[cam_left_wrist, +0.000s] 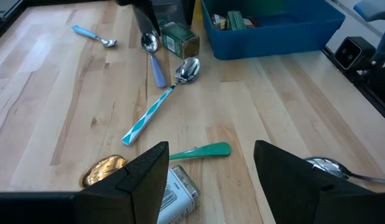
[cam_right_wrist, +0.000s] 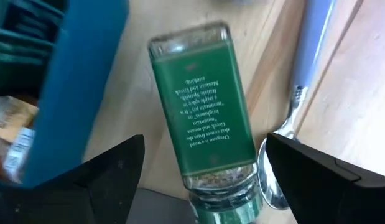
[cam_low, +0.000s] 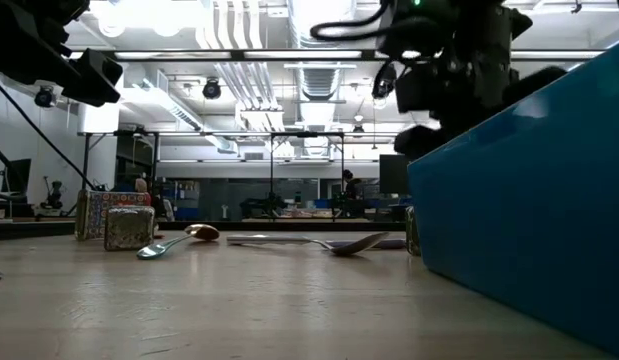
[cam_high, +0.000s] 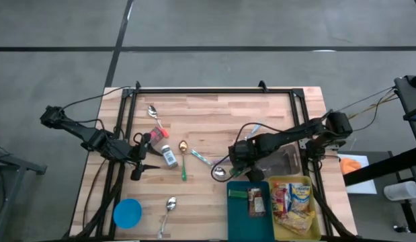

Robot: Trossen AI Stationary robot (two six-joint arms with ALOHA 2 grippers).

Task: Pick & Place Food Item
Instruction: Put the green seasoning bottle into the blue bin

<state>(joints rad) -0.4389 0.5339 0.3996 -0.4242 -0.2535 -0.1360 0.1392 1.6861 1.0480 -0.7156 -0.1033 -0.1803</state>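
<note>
A wooden table (cam_high: 221,114) is carrying a blue bin (cam_high: 236,208) at its 5 o'clock corner. The right pincer (cam_right_wrist: 201,180) is hovering with fingers spread over a green-labelled spice jar (cam_right_wrist: 203,121), which is lying on its side just beside the bin's 10 o'clock corner. At 9 o'clock, the left pincer (cam_left_wrist: 211,177) is hanging spread above a white-labelled jar (cam_left_wrist: 176,193).
</note>
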